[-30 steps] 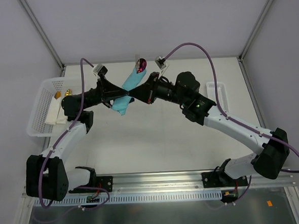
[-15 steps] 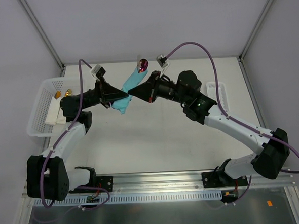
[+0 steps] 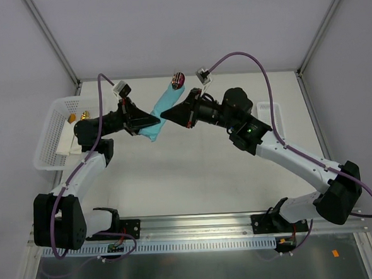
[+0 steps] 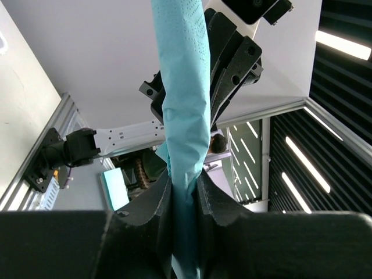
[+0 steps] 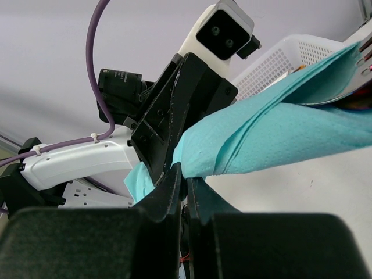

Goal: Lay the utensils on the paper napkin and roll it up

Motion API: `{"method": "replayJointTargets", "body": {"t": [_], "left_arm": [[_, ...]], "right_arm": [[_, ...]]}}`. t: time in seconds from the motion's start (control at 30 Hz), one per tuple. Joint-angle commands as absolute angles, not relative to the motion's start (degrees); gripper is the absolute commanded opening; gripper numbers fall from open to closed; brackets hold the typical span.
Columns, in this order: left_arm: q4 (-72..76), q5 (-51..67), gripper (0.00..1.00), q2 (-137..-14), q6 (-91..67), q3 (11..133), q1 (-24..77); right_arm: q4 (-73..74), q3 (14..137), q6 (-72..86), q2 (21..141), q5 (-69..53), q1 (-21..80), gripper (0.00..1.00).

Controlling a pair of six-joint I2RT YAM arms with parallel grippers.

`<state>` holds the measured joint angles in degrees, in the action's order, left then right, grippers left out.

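- Narrow teal paper napkin roll (image 3: 163,105), shiny purplish-pink utensil heads (image 3: 178,78) poking from far end.
- Left gripper (image 4: 185,189) pinching its near end.
- Right gripper (image 5: 184,181) clamped on it just beside.

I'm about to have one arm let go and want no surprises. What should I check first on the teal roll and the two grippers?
1. Left gripper shut on the rolled teal paper napkin: ok.
2. Right gripper shut on the same roll: ok.
3. Shiny purplish-pink utensil head at the roll's far end, tucked in: ok.
4. Roll wound tight: not ok; loose layers fan open in the right wrist view.
5. Number of utensils inside: cannot tell.
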<state>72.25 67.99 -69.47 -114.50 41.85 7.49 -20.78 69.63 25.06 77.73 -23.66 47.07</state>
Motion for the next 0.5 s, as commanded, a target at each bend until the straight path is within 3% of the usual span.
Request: {"method": "replayJointTargets", "body": {"t": [0.0,0.13,0.2,0.23,0.27,0.3,0.4,0.47], "left_arm": [[88.33,69.43,0.03,-67.59,-115.06,43.24,6.59],[78.08,73.29,0.0,-64.26,-102.87,44.91,6.59],[59.58,75.58,0.0,-59.71,-84.77,47.27,6.59],[49.76,76.37,0.0,-57.76,-75.85,48.5,6.59],[38.87,76.29,0.0,-56.18,-66.89,50.08,6.59],[20.14,75.94,0.0,-53.64,-49.66,53.58,6.59],[4.97,74.36,0.0,-52.38,-34.33,56.77,5.9],[4.04,75.14,0.0,-52.65,-33.22,56.69,4.67]], "right_arm": [[-23.56,71.1,24.7,75.76,-25.05,46.49,0.0],[-19.87,74.0,23.91,77.6,-25.93,46.49,0.0],[-16.72,76.11,23.38,78.48,-25.75,46.58,0.1],[-16.0,76.46,23.29,78.66,-25.4,46.58,0.18],[-15.47,76.99,23.2,78.66,-25.05,46.5,0.38],[-14.25,77.25,22.77,78.66,-24.44,46.58,0.47],[-11.88,77.34,22.06,78.05,-23.21,46.58,0.71],[-10.82,77.17,21.53,77.43,-22.06,46.32,0.89]]}}
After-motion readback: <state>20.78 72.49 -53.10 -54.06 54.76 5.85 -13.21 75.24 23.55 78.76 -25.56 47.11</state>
